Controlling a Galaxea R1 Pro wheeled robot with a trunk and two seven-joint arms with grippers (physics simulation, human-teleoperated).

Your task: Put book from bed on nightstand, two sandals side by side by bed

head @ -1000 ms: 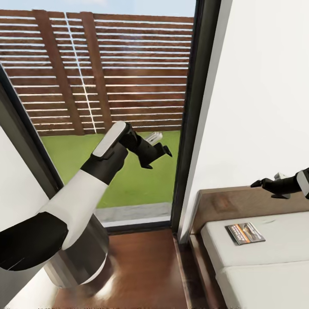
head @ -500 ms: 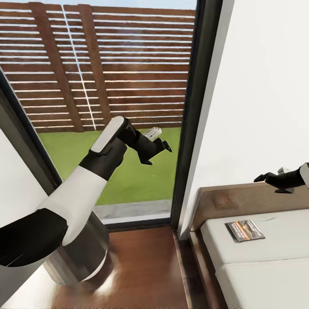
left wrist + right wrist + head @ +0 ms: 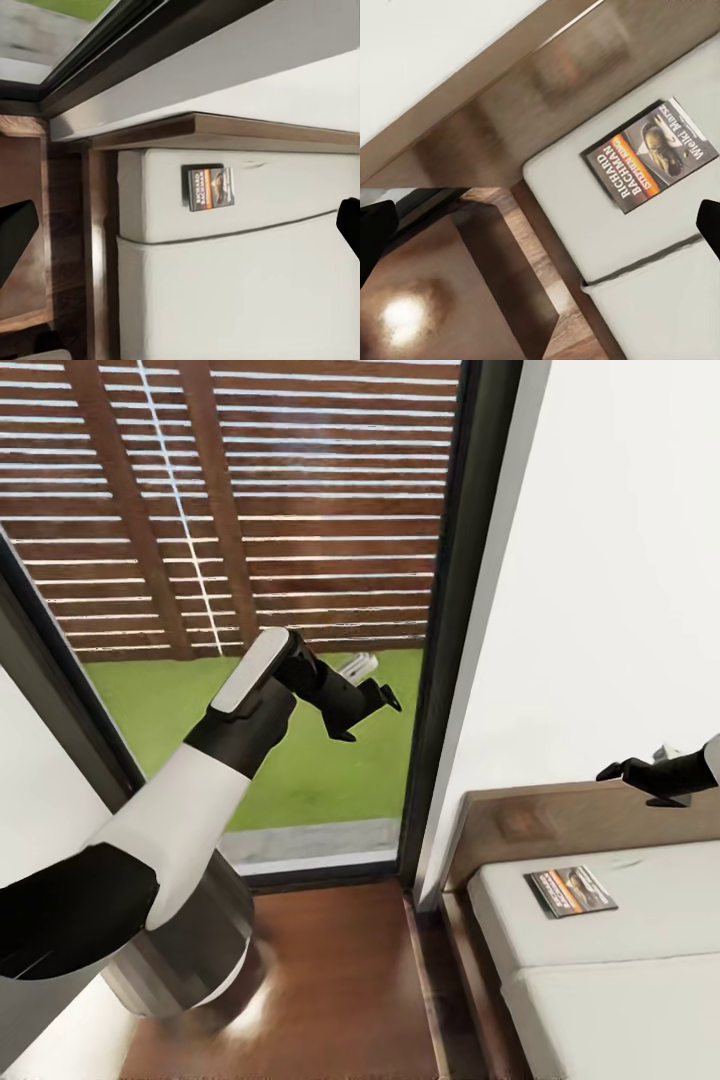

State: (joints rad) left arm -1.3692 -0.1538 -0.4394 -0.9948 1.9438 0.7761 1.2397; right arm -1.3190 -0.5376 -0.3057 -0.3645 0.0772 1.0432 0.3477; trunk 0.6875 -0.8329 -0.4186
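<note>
Bedroom wall and a tall glass opening (image 3: 300, 610) take up most of the head view, with the bed (image 3: 640, 970) low at the right. Its headboard (image 3: 560, 820) runs along the wall. On the mattress near that headboard lies the book (image 3: 570, 891), flat, cover up, long axis roughly parallel to the headboard. The right pincer (image 3: 612, 770) hovers above the headboard, open and empty, with the book below and slightly toward the robot; this arm is clearly nearer. The left pincer (image 3: 365, 717) hangs well apart before the glass, fingers spread, holding nothing.
</note>
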